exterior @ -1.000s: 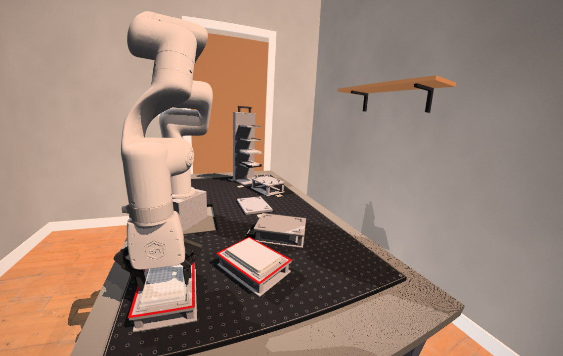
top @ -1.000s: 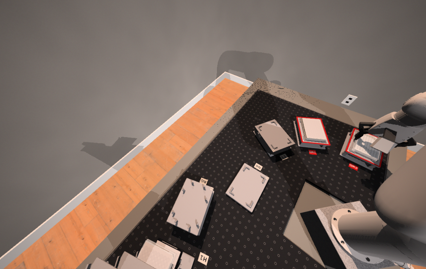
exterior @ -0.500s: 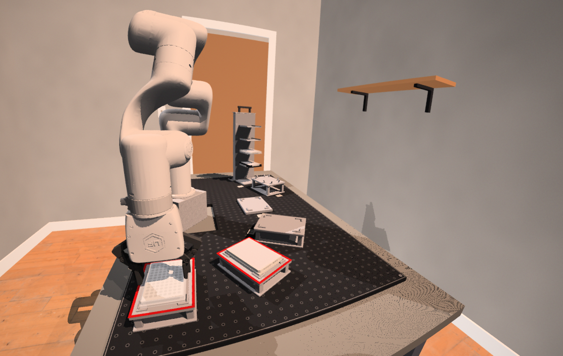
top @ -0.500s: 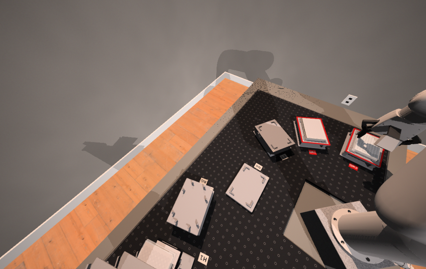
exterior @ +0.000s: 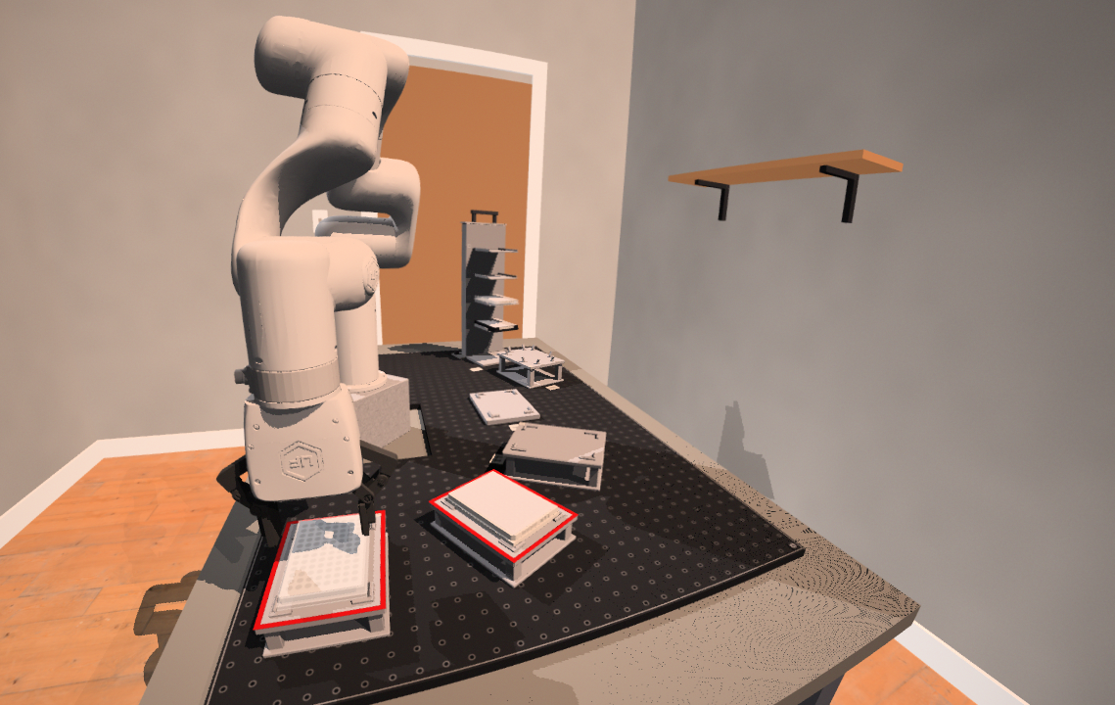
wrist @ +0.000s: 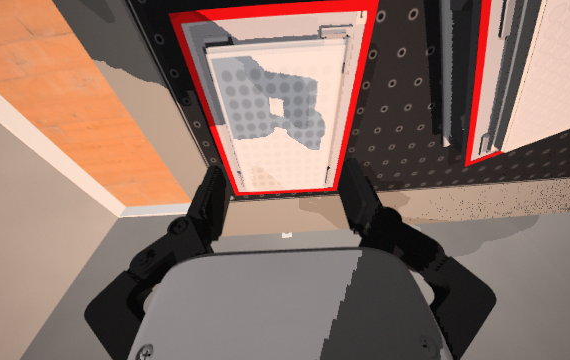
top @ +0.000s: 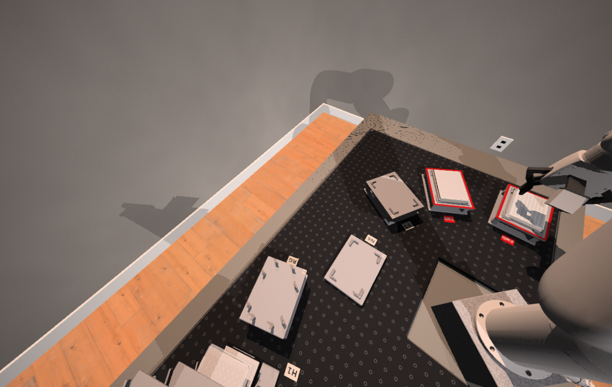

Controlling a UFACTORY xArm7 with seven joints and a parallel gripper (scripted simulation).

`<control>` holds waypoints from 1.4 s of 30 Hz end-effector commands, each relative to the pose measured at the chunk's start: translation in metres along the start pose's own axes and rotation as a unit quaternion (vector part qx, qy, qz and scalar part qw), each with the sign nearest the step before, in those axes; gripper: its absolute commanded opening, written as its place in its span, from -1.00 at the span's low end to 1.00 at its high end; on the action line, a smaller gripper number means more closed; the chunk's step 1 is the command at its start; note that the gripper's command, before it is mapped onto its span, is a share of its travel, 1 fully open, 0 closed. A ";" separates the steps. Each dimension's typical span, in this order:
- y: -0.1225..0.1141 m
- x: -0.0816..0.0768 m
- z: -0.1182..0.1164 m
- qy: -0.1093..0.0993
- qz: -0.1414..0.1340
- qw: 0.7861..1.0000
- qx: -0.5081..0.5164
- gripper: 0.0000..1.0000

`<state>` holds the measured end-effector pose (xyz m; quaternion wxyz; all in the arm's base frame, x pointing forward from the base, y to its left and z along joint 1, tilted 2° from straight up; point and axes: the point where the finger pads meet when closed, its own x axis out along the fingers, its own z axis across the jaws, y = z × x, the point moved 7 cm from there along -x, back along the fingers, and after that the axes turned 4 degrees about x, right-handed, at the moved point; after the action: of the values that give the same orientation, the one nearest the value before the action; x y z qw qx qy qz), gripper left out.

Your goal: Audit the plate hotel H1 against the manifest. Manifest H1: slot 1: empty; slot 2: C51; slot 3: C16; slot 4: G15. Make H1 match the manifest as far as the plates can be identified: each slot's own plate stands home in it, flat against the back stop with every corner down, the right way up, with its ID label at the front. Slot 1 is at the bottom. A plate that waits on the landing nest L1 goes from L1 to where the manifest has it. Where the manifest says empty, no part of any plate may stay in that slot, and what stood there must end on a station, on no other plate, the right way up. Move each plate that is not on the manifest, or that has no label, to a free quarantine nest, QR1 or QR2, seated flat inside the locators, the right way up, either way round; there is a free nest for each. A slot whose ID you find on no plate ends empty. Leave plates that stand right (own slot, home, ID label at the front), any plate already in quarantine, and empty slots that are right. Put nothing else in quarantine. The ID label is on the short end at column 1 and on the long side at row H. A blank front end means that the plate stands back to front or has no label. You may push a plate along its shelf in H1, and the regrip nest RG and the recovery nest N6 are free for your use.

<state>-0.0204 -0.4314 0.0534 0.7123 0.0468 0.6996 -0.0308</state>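
Observation:
My gripper (top: pixel 562 194) (exterior: pixel 315 523) (wrist: pixel 283 176) is open and empty. It hangs just above the red-rimmed quarantine nest QR2 (top: pixel 509 224) (exterior: pixel 385 561) (wrist: pixel 356 100), over one short end. A white well plate (top: pixel 531 214) (exterior: pixel 324 570) (wrist: pixel 285 145) lies flat in that nest, wells up, with the fingers clear of it. The other red-rimmed nest QR1 (top: pixel 449 204) (exterior: pixel 534 561) (wrist: pixel 475 100) holds a plate (top: pixel 448 186) (exterior: pixel 499 503) (wrist: pixel 555 65). The hotel H1 (top: pixel 226 368) (exterior: pixel 487 289) stands at the far end of the table; its plates are too small to read.
The dark landing nest L1 (top: pixel 393 194) (exterior: pixel 554 446) stands bare beside QR1. The flat nest N6 (top: pixel 355 269) (exterior: pixel 501 405) and the raised regrip nest RG (top: pixel 274 295) (exterior: pixel 531 363) are bare too. The arm's base (top: pixel 495 317) stands near a long edge of the table. QR2 sits near the table's edge.

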 end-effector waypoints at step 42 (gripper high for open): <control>-0.001 -0.044 0.000 0.000 -0.002 1.000 0.000 1.00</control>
<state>-0.0212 -0.4326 0.0959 0.7123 0.0466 0.6996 -0.0311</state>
